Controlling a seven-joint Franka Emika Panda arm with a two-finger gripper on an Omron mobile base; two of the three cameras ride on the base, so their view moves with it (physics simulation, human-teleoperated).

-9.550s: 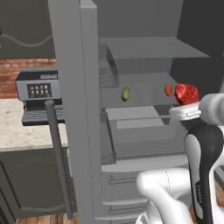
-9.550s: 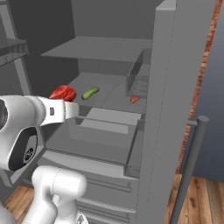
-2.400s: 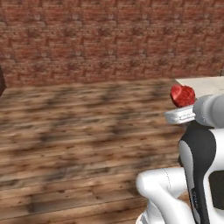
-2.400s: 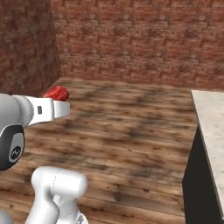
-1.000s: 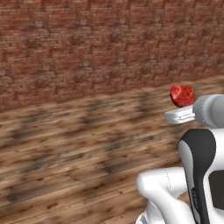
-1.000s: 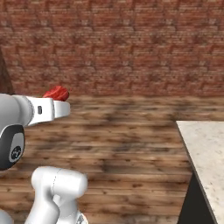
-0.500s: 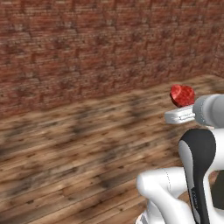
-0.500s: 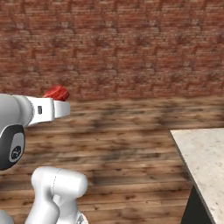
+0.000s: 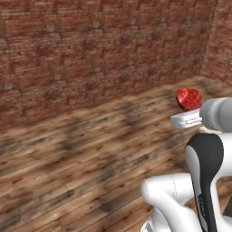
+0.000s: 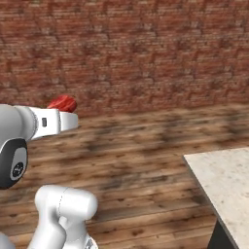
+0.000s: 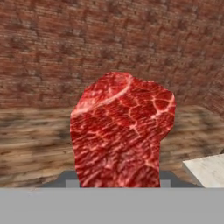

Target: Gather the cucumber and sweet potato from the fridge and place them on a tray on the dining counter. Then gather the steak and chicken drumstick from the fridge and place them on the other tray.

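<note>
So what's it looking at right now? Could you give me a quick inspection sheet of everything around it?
Surface: pale stone counter corner at right, bare where visible.
Job's things: steak, red and marbled, upright in the end effector.
Clutter: nothing seen.
Grippers: end effector shut on the steak, held high above the floor.
Cables: nothing seen.
Surroundings: brick wall ahead, wooden plank floor below.

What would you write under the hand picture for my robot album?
The gripper holds a red steak upright before a brick wall, counter corner at lower right.
</note>
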